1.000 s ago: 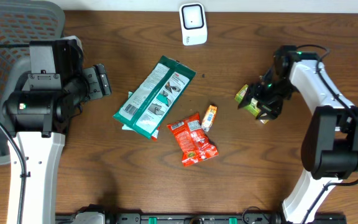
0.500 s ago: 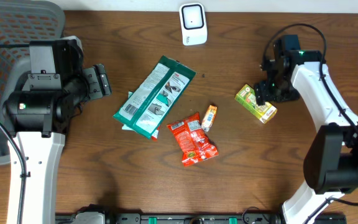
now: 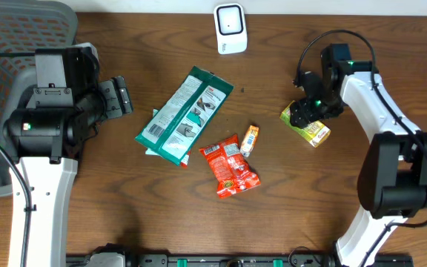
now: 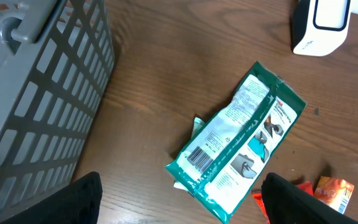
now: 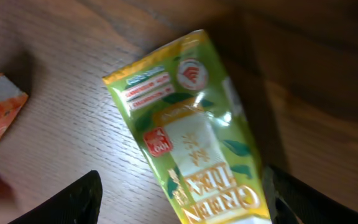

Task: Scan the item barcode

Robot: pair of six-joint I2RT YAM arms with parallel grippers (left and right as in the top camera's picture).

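Two arms stand at the bench (image 3: 332,200), one on each side, and each carries one tool. I count one white scanner (image 3: 230,28) at the far edge and one grey basket (image 3: 50,15) in the far left corner. There are four packets in plain sight: a long green-and-white packet (image 3: 187,111), a red packet (image 3: 230,168), a small orange packet (image 3: 250,139) and the green tea packet (image 3: 316,132). A pale corner under the long one looks like a fifth, though I cannot be sure.

The green tea packet lies flat on the wood, right of centre and set at a slant. It is glossy yellow-green with glare across a pale middle panel. It has leaf pictures, a round red mark, red bands and "GREEN TEA" in large letters.

The right tool (image 3: 307,111) hangs over the packet's far-left end with its fingers spread wide to either side, gripping nothing. The left tool (image 3: 121,96) sits by the basket, also spread wide and empty.

The tea packet lies well apart from the other packets and from the scanner. Bare wood shows all around it, most of it towards the front edge.
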